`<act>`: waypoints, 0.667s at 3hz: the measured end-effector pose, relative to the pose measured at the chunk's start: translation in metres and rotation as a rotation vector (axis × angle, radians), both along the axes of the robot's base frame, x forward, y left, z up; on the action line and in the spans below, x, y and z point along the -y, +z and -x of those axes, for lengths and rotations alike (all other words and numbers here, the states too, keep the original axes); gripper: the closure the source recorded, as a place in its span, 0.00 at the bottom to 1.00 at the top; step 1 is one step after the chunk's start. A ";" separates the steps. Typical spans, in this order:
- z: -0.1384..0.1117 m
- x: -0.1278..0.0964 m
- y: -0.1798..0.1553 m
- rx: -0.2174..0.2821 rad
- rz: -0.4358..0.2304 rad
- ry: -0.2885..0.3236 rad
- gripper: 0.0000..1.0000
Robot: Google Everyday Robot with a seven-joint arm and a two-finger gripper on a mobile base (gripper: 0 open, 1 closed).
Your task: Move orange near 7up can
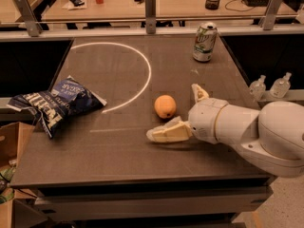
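Note:
The orange (165, 106) lies on the dark table (123, 156) near its middle. The 7up can (204, 42) stands upright at the far right of the table, well beyond the orange. My gripper (183, 112) is open, low over the table just right of the orange. One cream finger (167, 131) reaches out in front of and below the orange, the other finger (199, 92) points up behind and to its right. The orange sits at the mouth of the jaws, not gripped.
A blue chip bag (52, 102) lies at the table's left edge. A white arc (142, 75) is drawn on the tabletop. A metal rail (151, 20) runs along the far edge. Two small bottles (270, 86) stand to the right. A cardboard box (12, 148) sits lower left.

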State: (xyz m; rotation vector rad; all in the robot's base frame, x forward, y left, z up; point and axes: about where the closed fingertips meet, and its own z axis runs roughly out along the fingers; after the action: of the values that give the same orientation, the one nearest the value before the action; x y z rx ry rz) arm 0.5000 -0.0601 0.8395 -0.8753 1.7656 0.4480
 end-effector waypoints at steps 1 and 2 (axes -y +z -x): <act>-0.016 0.002 0.000 0.014 0.019 -0.014 0.00; -0.027 0.003 0.000 0.004 0.037 -0.035 0.18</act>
State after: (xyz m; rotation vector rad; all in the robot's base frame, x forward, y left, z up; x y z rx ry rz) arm 0.5275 -0.0630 0.8391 -0.8694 1.7875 0.3918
